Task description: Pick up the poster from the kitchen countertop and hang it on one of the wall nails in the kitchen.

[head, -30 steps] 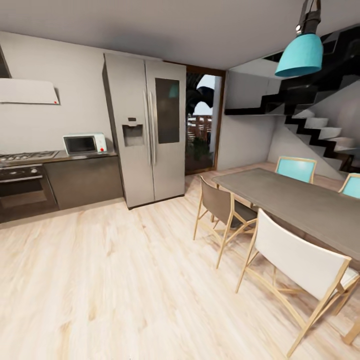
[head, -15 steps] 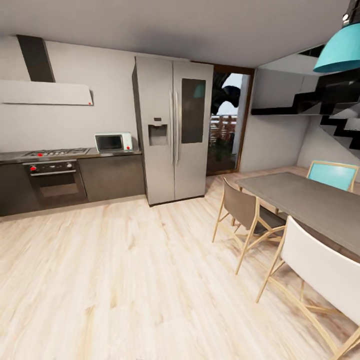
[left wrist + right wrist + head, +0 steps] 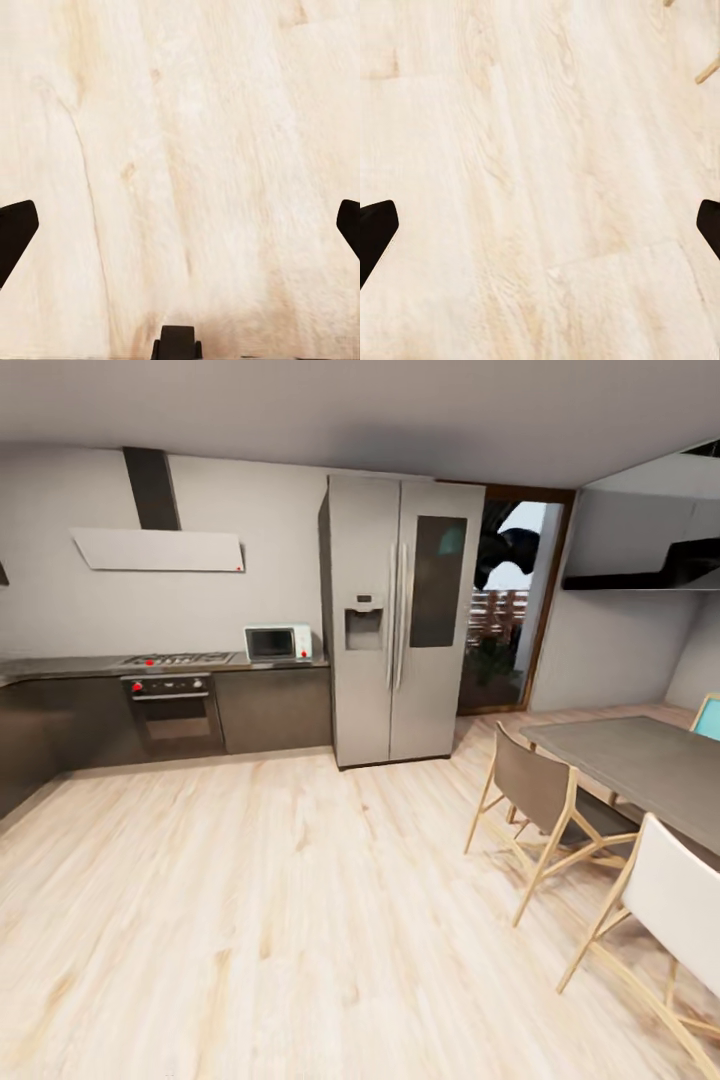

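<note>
Robot in transit across the kitchen floor; poster not in sight.
Counter [image 3: 60, 665] lay at ten o'clock. Left claw [image 3: 180, 225] and right claw [image 3: 540, 225] hung spread apart, empty. Poster judged light, stiff, thin: grip the frame edge.

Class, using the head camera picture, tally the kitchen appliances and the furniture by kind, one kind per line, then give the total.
Fridge: 1
Microwave: 1
Oven: 1
Gas hob: 1
Range hood: 1
Dining table: 1
Chairs: 3 (grey, white, teal at the edge)
Total: 9
</note>
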You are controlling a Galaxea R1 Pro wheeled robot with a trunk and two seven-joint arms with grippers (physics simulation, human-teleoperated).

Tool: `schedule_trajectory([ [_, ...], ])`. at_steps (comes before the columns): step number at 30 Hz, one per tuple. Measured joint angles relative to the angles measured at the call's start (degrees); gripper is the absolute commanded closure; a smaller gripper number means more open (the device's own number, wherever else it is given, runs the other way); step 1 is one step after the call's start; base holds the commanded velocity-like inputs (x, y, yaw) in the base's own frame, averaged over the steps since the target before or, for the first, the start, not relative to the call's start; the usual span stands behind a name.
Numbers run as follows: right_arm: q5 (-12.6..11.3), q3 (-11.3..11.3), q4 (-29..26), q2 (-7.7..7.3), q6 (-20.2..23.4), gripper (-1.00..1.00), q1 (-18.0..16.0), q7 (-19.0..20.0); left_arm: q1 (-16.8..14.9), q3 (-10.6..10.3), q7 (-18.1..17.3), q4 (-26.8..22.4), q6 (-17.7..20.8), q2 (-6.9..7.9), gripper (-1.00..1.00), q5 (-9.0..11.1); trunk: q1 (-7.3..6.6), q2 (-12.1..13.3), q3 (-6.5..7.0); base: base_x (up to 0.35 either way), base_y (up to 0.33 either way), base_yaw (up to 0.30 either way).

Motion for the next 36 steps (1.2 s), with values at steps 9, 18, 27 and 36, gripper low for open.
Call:
schedule_trajectory([
  [9, 0.0, 0.0, 0.0, 0.08, 0.01, -1.0, 0.0, 0.0, 0.0, 0.01, -0.01, 0.05, 0.0, 0.0, -1.0, 0.0, 0.0, 0.0, 0.0, 0.0, 0.0, 0.296],
  [18, 0.0, 0.0, 0.0, 0.09, -0.02, -1.0, 0.0, 0.0, 0.01, 0.01, -0.01, 0.05, -0.01, 0.0, -1.0, 0.0, 0.0, 0.0, 0.0, 0.0, 0.0, 0.296],
  [27, 0.0, 0.0, 0.0, 0.09, -0.04, -1.0, 0.0, 0.0, 0.01, 0.01, 0.0, 0.05, 0.0, 0.0, -1.0, 0.0, 0.0, 0.0, 0.0, 0.0, 0.0, 0.296],
  [36, 0.02, -0.01, 0.23, -0.07, 0.06, -1.0, 0.0, 0.16, 0.0, 0.01, 0.0, 0.05, 0.0, 0.0, -1.0, 0.0, 0.0, 0.0, -0.01, 0.013, 0.011, 0.239],
])
